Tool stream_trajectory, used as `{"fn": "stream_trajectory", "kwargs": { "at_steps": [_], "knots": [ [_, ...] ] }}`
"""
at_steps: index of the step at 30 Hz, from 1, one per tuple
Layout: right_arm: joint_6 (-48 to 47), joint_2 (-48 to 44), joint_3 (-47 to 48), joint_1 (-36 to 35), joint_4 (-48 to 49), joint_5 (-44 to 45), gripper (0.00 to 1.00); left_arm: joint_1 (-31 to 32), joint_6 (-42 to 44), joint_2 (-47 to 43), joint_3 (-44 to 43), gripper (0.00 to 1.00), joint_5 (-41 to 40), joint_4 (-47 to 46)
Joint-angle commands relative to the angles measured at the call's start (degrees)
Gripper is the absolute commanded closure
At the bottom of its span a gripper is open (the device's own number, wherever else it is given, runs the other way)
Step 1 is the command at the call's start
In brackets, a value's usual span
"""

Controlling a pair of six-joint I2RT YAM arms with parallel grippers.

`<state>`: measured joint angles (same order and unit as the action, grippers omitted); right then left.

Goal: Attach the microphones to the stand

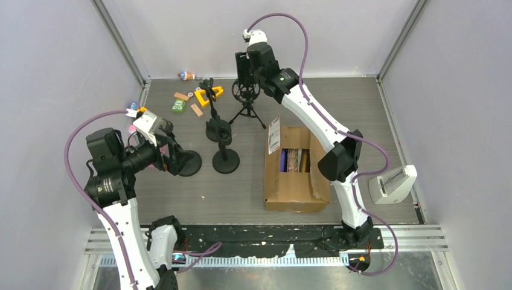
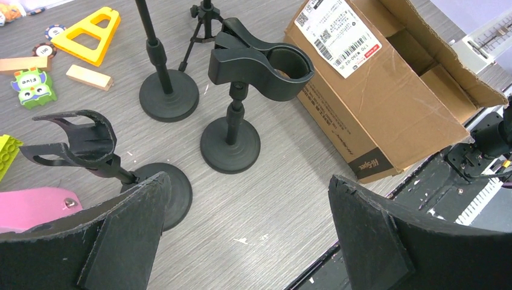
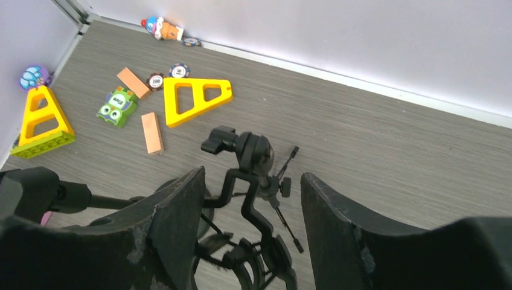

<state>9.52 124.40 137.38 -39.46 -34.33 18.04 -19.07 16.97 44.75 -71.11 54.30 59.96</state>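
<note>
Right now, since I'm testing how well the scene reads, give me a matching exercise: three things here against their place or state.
Things:
1. brown cardboard box
2. green googly-eyed toy block
3. black tripod stand

Place or state:
A. below the right gripper
B. flaps open
C. beside the wooden blocks

Pairs: 1-B, 2-C, 3-A

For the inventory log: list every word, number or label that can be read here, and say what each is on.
Shipping label on the cardboard box: barcodes and print, too small to read.
Logo on the box's side: upside down, perhaps "Hi-Spec", uncertain.
Poker chips: markings blurred.
Green monster toy: lettering unreadable.
</note>
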Motion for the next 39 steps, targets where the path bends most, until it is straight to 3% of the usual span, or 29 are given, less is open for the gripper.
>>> {"fn": "stream_trajectory", "kwargs": {
  "at_steps": [1,9,18,32,38,39],
  "knots": [
    [1.4,0.5,1.5,0.2,2.2,-2.4,0.39,0.3,0.6,-0.2,0.2,0.01,-0.4,-1.7],
    [-0.5,0.5,1.9,0.3,3.0,-0.1,0.63,0.3,0.6,-0.4,0.5,0.01,-0.9,-1.9],
    [-5.5,-1.3,2.5,1.3,2.6,4.7,0.72,0.3,0.8,-0.5,0.8,0.01,-1.2,-2.2],
    [-6.6,-2.8,0.6,3.3,1.0,4.8,0.72,0.2,1.2,-1.1,1.2,0.01,-1.5,-2.3],
    [-5.8,-2.8,0.3,3.3,-0.9,1.7,0.66,0.3,1.0,-1.4,1.3,0.01,-1.4,-2.6],
    [-5.5,-2.9,0.0,3.3,-1.0,0.4,0.61,0.3,0.9,-1.4,1.3,0.01,-1.3,-2.6]
  ]
}}
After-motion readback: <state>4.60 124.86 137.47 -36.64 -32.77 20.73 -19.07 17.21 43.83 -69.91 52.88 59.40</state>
